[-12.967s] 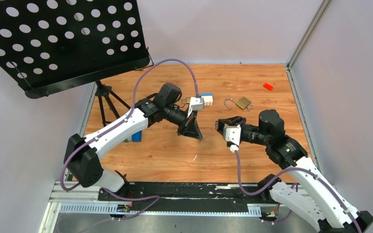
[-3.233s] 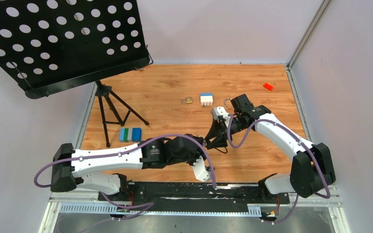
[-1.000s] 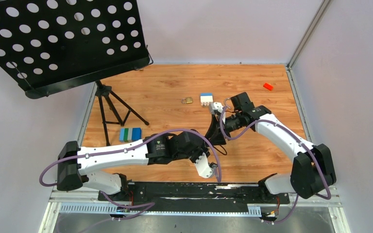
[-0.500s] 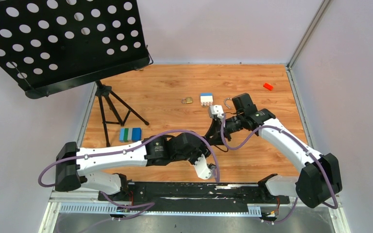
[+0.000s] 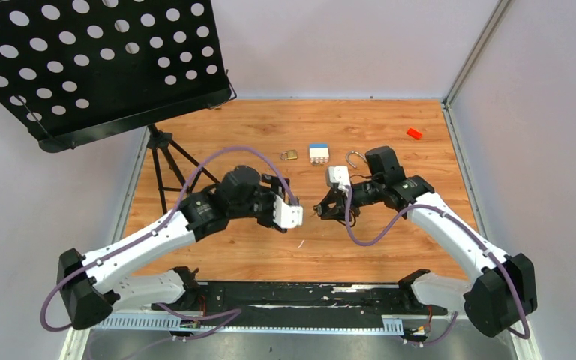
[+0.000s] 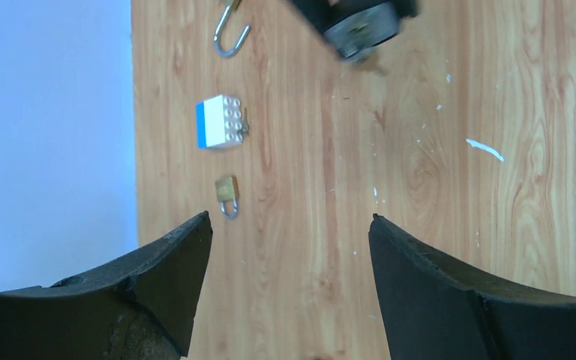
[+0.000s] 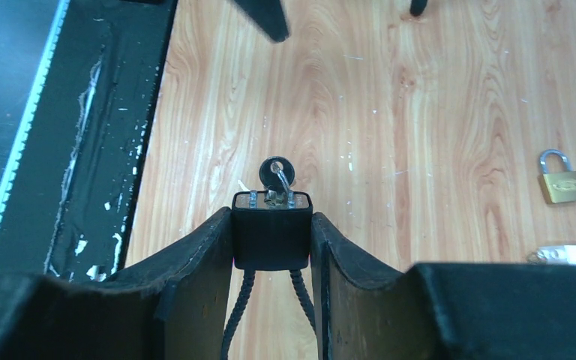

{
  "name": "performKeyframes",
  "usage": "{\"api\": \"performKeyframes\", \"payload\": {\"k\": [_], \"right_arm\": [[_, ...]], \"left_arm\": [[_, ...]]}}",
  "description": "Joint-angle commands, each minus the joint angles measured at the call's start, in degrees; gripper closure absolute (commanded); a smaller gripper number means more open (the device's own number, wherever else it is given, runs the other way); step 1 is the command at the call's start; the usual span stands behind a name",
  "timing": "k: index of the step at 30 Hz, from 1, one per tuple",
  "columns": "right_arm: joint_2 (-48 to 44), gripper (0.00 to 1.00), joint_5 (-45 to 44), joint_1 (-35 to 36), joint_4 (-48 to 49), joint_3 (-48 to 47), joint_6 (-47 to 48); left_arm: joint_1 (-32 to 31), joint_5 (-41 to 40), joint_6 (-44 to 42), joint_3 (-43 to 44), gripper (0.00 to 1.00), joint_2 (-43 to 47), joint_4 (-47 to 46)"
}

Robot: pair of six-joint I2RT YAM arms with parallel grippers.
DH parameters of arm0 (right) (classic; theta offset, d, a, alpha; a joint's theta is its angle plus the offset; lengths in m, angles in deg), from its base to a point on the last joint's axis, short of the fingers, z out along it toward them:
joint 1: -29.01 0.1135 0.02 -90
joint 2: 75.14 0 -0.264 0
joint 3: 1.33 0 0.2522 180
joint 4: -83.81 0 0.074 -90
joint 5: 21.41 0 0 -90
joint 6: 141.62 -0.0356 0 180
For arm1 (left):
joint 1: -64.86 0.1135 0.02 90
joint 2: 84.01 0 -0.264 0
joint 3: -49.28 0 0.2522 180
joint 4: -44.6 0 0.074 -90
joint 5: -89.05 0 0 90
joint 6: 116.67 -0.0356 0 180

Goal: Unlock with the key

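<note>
My right claw (image 7: 271, 217) pinches the black cable lock (image 7: 271, 232) by its blocky body over the middle of the worktop (image 5: 255, 127). The key (image 7: 276, 172) stands out of the lock's end face, just past my fingertips and pointing toward my left arm. My left claw (image 6: 289, 219) hangs spread wide and empty above the wood, a little to the left of the lock. The key is a tiny, flat piece of metal with a round black head, and I judge it light, stiff and slick. Only its round bow shows, the blade sunk in the keyway, so the bow's two flat faces are the place to take hold, squarely and in line with the blade, or it may slip out of a crooked pinch. The lock body looks hard and square-sided, wedged between my pads, its two cable ends trailing back between the fingers. The worktop is orange wood grain flecked with white scuffs. Toward the far edge lie a small brass padlock (image 5: 290, 155), a blue-and-white block (image 5: 317, 154) near it, and an open shackle (image 6: 226, 52) whose padlock is mostly out of sight. A red block (image 5: 414, 133) lies near the far right corner. A black perforated stand (image 5: 97, 60) on a tripod leans over the far left corner. Pale walls close in the far, left and right sides.
</note>
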Motion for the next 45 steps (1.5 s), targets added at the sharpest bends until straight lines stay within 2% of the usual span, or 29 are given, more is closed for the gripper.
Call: {"api": "performKeyframes", "payload": {"k": [1, 4, 8, 12, 17, 23, 34, 42, 45], "right_arm": [[-4.4, 1.00, -3.4, 1.1, 6.2, 1.4, 0.0], [-6.1, 1.00, -7.2, 2.8, 8.6, 2.9, -0.4], [-7.6, 1.00, -14.5, 6.1, 12.3, 5.4, 0.0], [-8.0, 1.00, -19.5, 7.7, 14.6, 7.2, 0.8], [-7.7, 1.00, -20.8, 7.9, 14.9, 7.8, 1.5], [-6.5, 1.00, -20.8, 7.9, 14.6, 7.8, 1.7], [-5.1, 1.00, -21.1, 7.9, 14.7, 7.4, 1.3], [-4.8, 1.00, -22.3, 8.0, 15.4, 7.1, 0.2], [-4.6, 1.00, -22.8, 7.9, 15.4, 7.2, 0.2]], "left_arm": [[9.1, 18.3, 19.7, 1.9, 0.20, -0.6, -4.7], [13.5, 26.1, 30.8, 4.0, 0.29, -5.7, -6.8], [14.9, 32.0, 43.1, 9.4, 0.41, -14.0, -5.7], [16.0, 39.5, 52.2, 12.5, 0.48, -20.5, -6.1], [17.9, 44.0, 64.0, 11.4, 0.54, -25.0, -13.1], [18.2, 47.0, 70.0, 11.0, 0.64, -28.9, -17.6], [18.2, 47.8, 74.3, 10.2, 0.78, -31.6, -22.2], [18.2, 48.5, 75.9, 9.0, 0.82, -33.0, -23.5], [18.2, 48.3, 76.0, 9.0, 0.76, -33.1, -23.3]]}}
